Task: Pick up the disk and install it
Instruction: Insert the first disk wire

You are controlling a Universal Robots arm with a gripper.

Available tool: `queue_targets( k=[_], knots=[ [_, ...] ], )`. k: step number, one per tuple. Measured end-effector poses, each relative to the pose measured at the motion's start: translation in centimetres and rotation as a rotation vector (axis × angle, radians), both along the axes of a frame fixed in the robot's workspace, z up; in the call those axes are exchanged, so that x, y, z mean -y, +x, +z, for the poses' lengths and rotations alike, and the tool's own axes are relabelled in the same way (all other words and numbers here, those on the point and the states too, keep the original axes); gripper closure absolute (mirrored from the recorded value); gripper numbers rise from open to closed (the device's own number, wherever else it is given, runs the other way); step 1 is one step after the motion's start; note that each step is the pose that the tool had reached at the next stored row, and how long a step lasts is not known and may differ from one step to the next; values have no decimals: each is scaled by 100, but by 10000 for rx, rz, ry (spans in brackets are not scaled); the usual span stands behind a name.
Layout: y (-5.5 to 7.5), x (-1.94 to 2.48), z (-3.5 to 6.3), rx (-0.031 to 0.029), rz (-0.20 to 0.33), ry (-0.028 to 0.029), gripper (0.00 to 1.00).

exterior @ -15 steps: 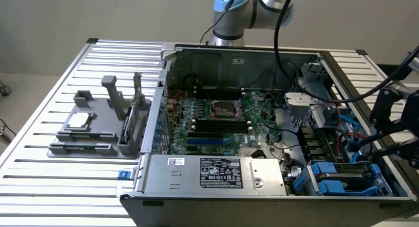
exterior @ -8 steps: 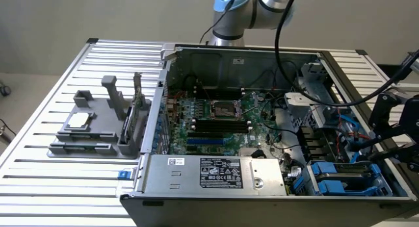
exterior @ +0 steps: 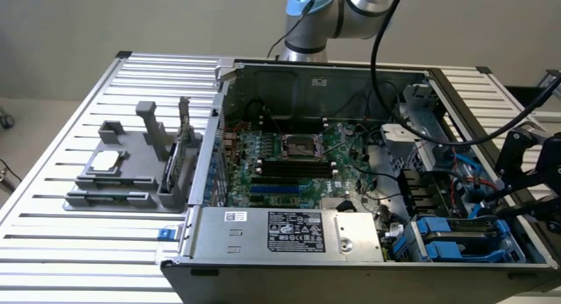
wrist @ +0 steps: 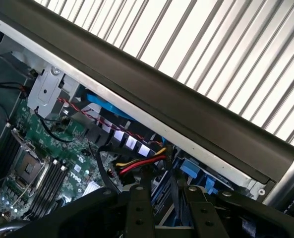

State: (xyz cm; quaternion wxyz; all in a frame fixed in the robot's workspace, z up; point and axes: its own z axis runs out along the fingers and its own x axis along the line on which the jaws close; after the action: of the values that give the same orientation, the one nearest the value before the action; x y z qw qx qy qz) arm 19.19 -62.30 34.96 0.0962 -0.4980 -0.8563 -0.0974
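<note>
An open computer case (exterior: 290, 71) lies on a slatted metal table. At its corner on the exterior view's right, a drive bay holds the disk (exterior: 462, 237), a grey block framed by a blue plastic carrier. My black gripper (exterior: 506, 200) hangs just above and to the exterior view's right of that bay, over the case wall. In the wrist view my gripper (wrist: 167, 192) has its two dark fingers (wrist: 138, 213) apart. Between them I see only cables and blue plastic lying beyond, and nothing is gripped.
The case holds the green motherboard (exterior: 293, 159), a processor socket (exterior: 303, 146), a grey power-supply box (exterior: 293, 232) and loose cables (wrist: 142, 162). A grey fixture (exterior: 131, 173) with a small square chip stands on the table (exterior: 52, 251) at the exterior view's left.
</note>
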Motion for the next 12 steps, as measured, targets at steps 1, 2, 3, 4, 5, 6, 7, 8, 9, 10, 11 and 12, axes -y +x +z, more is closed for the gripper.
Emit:
queue_targets(
  k=[1,2,3,4,5,6,7,8,9,10,11,12],
  knots=[
    [2,0,-13,2,0,-1,69],
    [5,0,-24,3,0,-3,69],
    [7,0,-35,4,0,-6,69],
    [9,0,-47,6,0,-8,69],
    [10,0,-59,7,0,-9,69],
    [12,0,-68,8,0,-13,69],
    [13,-1,-75,9,0,-17,69],
    [14,-2,-81,8,0,-18,69],
    [16,-4,-84,8,1,-18,69],
    [18,-9,-86,8,1,-19,69],
    [18,-15,-90,8,0,-19,69],
    [18,-21,-94,8,0,-20,69]
  ],
)
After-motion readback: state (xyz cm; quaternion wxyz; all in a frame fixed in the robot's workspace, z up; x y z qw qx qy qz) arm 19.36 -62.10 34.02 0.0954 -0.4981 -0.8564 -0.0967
